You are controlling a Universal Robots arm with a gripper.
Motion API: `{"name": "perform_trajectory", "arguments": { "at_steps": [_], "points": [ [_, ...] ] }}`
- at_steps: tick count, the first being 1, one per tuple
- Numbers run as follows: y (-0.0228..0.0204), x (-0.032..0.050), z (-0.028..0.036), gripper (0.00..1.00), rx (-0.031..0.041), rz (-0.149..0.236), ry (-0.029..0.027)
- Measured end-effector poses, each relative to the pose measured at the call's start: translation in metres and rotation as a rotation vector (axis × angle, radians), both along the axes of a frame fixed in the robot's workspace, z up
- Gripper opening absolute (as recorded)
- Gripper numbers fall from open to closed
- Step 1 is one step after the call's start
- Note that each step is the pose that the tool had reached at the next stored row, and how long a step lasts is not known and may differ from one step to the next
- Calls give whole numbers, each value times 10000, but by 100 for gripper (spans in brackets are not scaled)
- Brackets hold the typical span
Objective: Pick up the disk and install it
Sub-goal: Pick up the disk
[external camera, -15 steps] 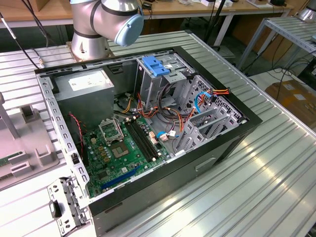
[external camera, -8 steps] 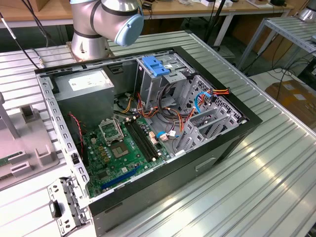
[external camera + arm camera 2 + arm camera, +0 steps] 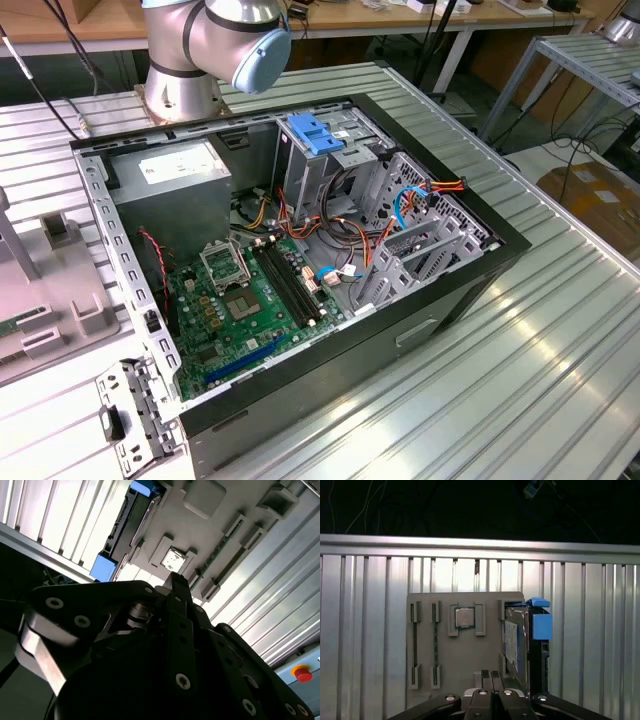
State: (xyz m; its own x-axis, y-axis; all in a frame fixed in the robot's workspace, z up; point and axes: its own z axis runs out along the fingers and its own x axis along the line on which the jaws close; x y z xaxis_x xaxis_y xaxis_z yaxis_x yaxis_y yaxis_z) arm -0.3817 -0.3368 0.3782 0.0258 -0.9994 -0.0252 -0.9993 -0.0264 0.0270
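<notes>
From my station, the gripper (image 3: 491, 676) hangs over the grey fixture tray (image 3: 460, 665) with its two black fingers pinched together and nothing between them. It is narrow and empty in both wrist views. The disk (image 3: 514, 640) has not yet been picked up. It stands on edge in a slot along one side of the tray, with its silver face and white label turned toward the tray's middle and its blue carrier rails (image 3: 541, 626) on the outer side. The gripper is clear of the disk and not touching it. Beside the disk, a processor chip (image 3: 464, 617) sits in a square pocket, and beyond that a memory stick stands in one of two narrow slots. The tray rests on the ribbed aluminium table (image 3: 370, 630). In the exterior view the arm's base (image 3: 180, 60) stands at the upper left of the frame, while the open computer case (image 3: 450, 300) fills the middle — motherboard (image 3: 240, 300) at lower centre, grey power supply (image 3: 170, 175) toward the exterior view's left, and a blue bracket (image 3: 315, 135) atop the drive cage near the top.
</notes>
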Motion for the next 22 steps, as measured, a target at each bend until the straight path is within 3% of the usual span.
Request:
{"name": "perform_trajectory", "arguments": {
  "at_steps": [6,15,20,21,22],
  "points": [
    [0,0,0,11,0,388,-1],
    [0,0,0,11,0,399,0],
    [0,0,0,42,0,407,0],
    [0,0,0,42,0,408,1],
    [0,0,0,48,0,409,0]
  ]
}}
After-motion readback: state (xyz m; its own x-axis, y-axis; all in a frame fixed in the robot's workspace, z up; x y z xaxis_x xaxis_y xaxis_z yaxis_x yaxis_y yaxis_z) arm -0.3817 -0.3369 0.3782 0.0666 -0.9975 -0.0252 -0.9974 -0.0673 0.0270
